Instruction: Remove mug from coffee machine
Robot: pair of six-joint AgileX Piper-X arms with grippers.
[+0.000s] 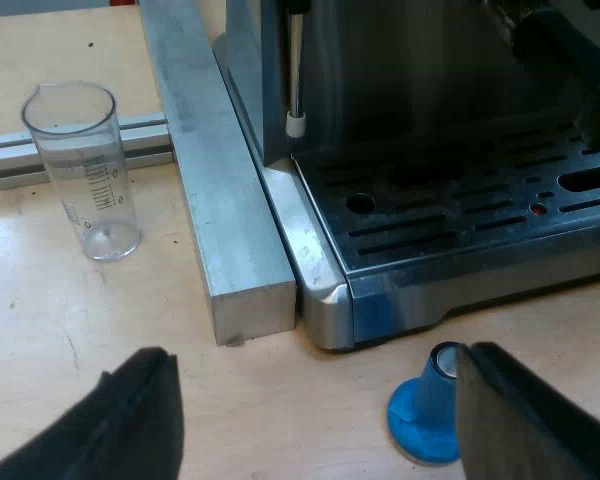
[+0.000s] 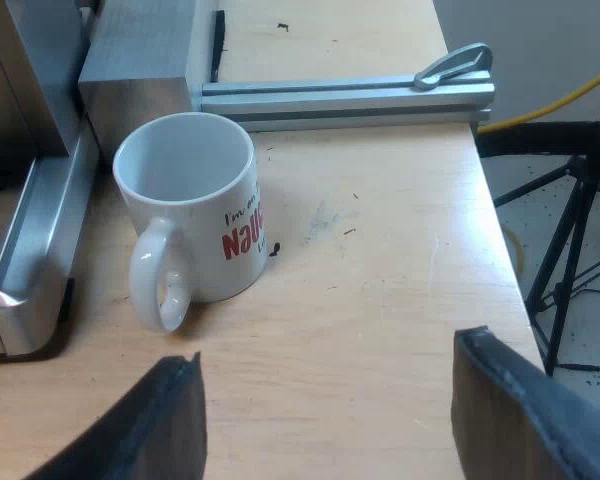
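A white mug (image 2: 195, 205) with red lettering stands upright and empty on the wooden table, beside the espresso machine's base (image 2: 35, 250), its handle toward me. My right gripper (image 2: 325, 420) is open above the table, short of the mug, holding nothing. The espresso machine's drip tray (image 1: 460, 215) is bare, with the steam wand (image 1: 296, 70) over its corner. My left gripper (image 1: 315, 420) is open in front of the machine, and a blue tamper (image 1: 427, 415) stands on the table by one finger. The holder's dark handle with its red end (image 1: 598, 115) shows at the machine's front.
A clear measuring glass (image 1: 85, 170) stands on the table beside an aluminium bar (image 1: 215, 190) that runs along the machine. Another aluminium rail (image 2: 345, 98) with a metal lever crosses behind the mug. The table's edge (image 2: 500, 260) drops off to a floor with a tripod.
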